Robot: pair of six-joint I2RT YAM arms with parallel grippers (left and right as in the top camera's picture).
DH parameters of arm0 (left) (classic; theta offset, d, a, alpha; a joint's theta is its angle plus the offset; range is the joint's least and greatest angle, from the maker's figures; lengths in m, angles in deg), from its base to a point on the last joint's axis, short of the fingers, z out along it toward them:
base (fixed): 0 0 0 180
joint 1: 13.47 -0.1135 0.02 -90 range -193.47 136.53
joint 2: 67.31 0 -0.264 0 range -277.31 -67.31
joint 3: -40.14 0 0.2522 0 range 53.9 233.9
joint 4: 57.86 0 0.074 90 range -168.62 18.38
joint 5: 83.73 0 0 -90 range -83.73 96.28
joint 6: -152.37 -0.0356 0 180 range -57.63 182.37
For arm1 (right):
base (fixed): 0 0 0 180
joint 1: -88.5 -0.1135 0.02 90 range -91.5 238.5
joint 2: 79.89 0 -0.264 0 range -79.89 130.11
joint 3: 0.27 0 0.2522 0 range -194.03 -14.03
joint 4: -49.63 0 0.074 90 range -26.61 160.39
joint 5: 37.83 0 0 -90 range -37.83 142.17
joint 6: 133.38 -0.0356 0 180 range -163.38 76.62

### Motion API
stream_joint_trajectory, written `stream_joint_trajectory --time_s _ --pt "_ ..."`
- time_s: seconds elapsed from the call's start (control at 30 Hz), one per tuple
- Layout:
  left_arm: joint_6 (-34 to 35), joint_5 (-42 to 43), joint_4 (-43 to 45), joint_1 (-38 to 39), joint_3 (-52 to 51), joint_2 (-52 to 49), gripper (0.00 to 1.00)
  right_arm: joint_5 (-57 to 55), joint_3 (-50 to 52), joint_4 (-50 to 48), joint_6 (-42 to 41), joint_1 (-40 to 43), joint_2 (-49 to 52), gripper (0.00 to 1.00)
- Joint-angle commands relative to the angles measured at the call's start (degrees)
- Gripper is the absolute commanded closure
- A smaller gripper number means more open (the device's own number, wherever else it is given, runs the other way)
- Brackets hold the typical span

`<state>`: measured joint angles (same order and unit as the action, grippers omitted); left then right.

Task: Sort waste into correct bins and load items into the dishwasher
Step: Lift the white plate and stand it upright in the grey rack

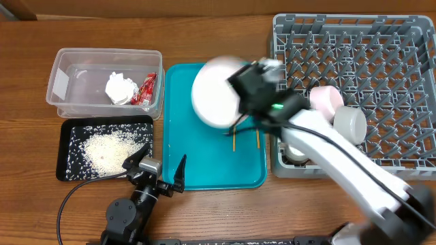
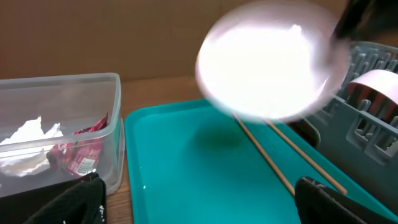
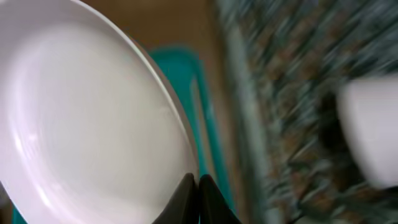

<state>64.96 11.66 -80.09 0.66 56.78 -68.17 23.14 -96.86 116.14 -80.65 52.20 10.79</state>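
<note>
My right gripper (image 1: 240, 84) is shut on the rim of the round white-pink plate (image 1: 214, 92), which hangs tilted above the teal tray (image 1: 204, 170). The wrist view shows its jaws (image 3: 198, 186) pinched together on the plate's edge (image 3: 87, 124). Two chopsticks (image 1: 235, 139) lie on the teal tray beneath it. The grey dish rack (image 1: 381, 54) holds a pink bowl (image 1: 325, 99) and a white cup (image 1: 349, 123). My left gripper (image 1: 160, 170) stands open and empty at the tray's front-left corner. The tissue (image 1: 119, 87) and red wrapper (image 1: 146, 88) lie in the clear tub (image 1: 68, 102). Rice (image 1: 105, 150) covers the black tray (image 1: 68, 167).
My right arm crosses the rack's front-left corner and hides part of it. The clear tub (image 2: 112, 124) stands just left of the teal tray (image 2: 186, 174), behind the black tray. The rack's wall (image 2: 367, 124) borders the tray on the right.
</note>
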Motion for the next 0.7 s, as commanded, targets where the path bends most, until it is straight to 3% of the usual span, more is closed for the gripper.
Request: stream_joint_trajectory --time_s 0.0,0.23,0.47,0.67 --pt "-0.3 0.0 0.3 -0.3 -0.7 0.6 0.0 -21.0 -1.6 0.0 7.4 3.0 -5.6 0.96" --pt "-0.3 0.0 0.3 -0.3 -0.7 0.6 0.0 -38.6 -1.6 -3.8 18.4 13.4 -6.5 0.96" --pt "-0.3 0.0 0.3 -0.3 -0.7 0.6 0.0 -38.6 -1.6 -12.5 25.1 23.5 -1.6 0.96" --pt "-0.3 0.0 0.3 -0.3 -0.7 0.6 0.0 -36.1 -1.6 -17.6 28.4 24.2 4.6 0.96"
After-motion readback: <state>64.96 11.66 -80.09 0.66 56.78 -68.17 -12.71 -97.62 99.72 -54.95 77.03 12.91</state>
